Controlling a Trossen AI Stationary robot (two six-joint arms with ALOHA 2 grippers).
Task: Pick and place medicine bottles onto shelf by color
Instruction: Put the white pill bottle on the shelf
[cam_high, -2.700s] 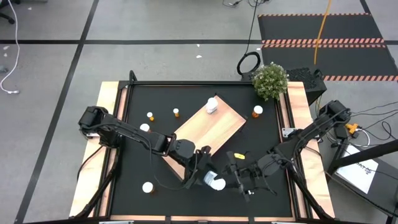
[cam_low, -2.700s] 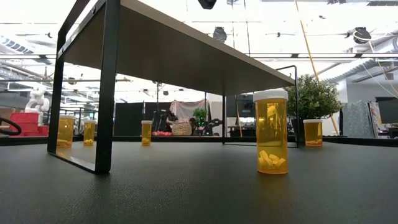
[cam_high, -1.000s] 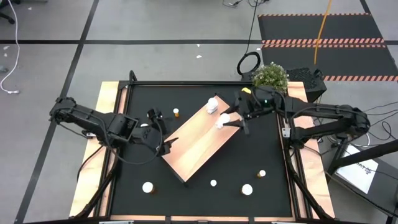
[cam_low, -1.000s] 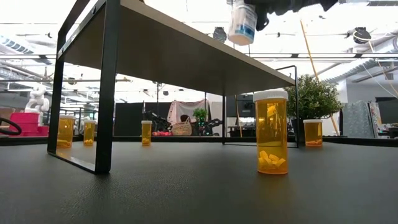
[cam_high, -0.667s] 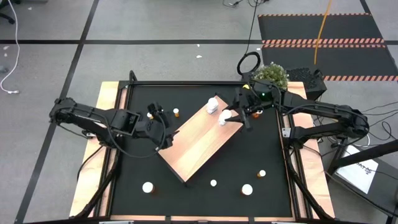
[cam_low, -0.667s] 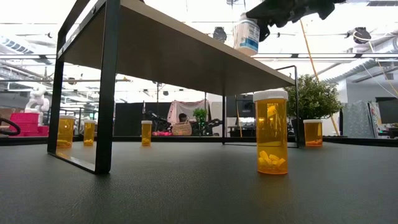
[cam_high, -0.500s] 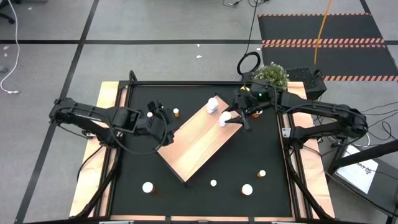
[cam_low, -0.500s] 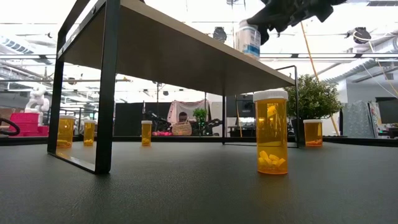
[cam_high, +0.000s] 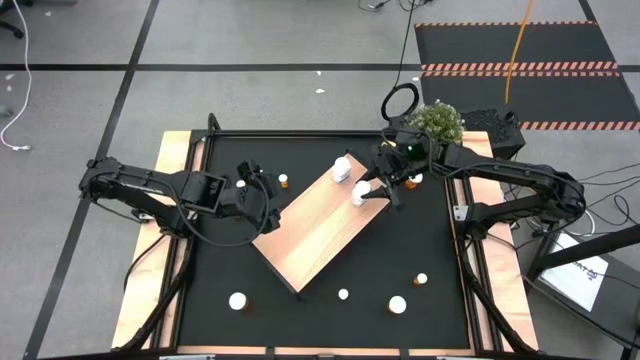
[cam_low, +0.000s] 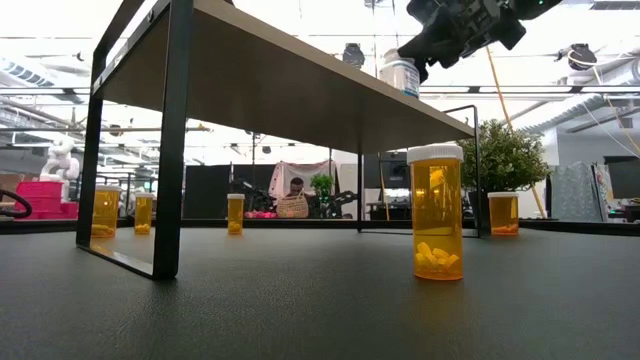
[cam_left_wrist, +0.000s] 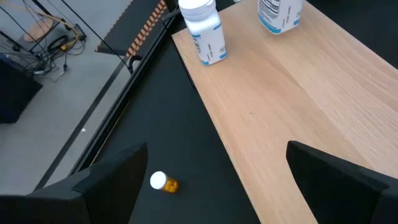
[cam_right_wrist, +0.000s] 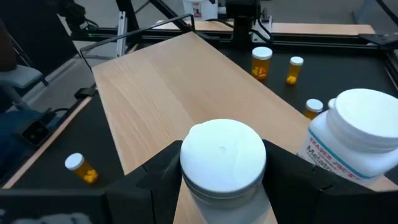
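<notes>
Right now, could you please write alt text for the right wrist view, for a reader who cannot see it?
The right gripper has its jaws closed on an all-white medicine bottle seen from above, over the pale wooden shelf. A second white bottle stands close beside it, and small orange bottles dot the black mat beyond.

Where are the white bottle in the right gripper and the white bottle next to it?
held white bottle (cam_right_wrist: 222, 155), right wrist view, on its cap
neighbouring white bottle (cam_right_wrist: 354, 134), right wrist view, on its cap

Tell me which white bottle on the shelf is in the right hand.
The white bottle between the right hand fingers; the other white bottle stands free beside it.
</notes>
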